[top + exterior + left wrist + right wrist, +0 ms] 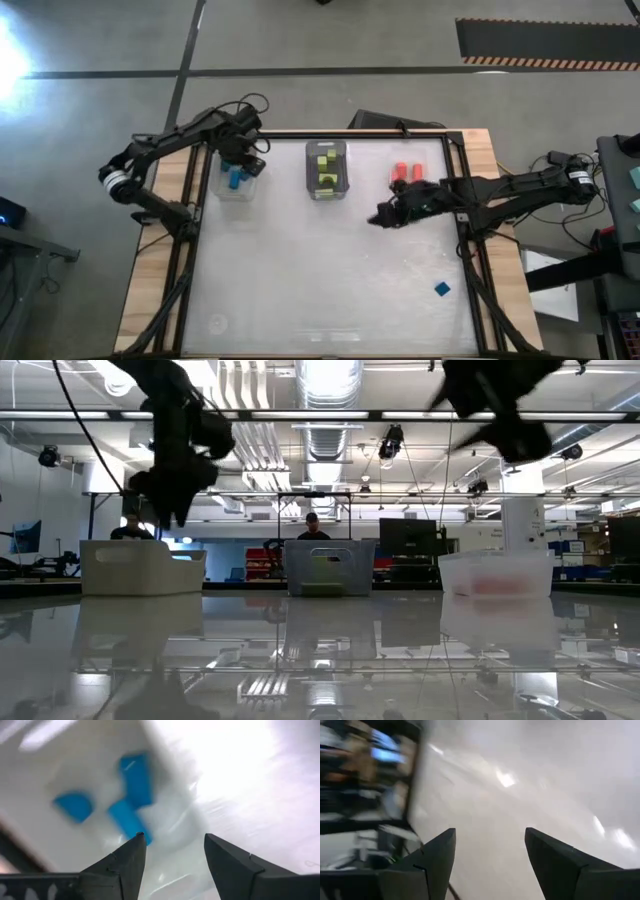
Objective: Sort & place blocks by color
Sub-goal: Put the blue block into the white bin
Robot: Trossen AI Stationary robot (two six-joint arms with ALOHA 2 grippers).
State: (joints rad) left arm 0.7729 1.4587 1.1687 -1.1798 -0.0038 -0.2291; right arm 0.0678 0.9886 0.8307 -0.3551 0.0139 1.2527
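High view: glossy white table; both grippers released, empty.

We are in a robotics lab or industrial workshop hall. Beyond the table we see an open ceiling with exposed round ducts, pipes and long strip lights, with hanging cables. Two people sit at workstations behind dark monitors, among shelves of equipment. From above we see a bare grey concrete floor with a hazard-striped black mat, and loose cabling and gear beside the wooden-edged table, which carries a black metal frame.
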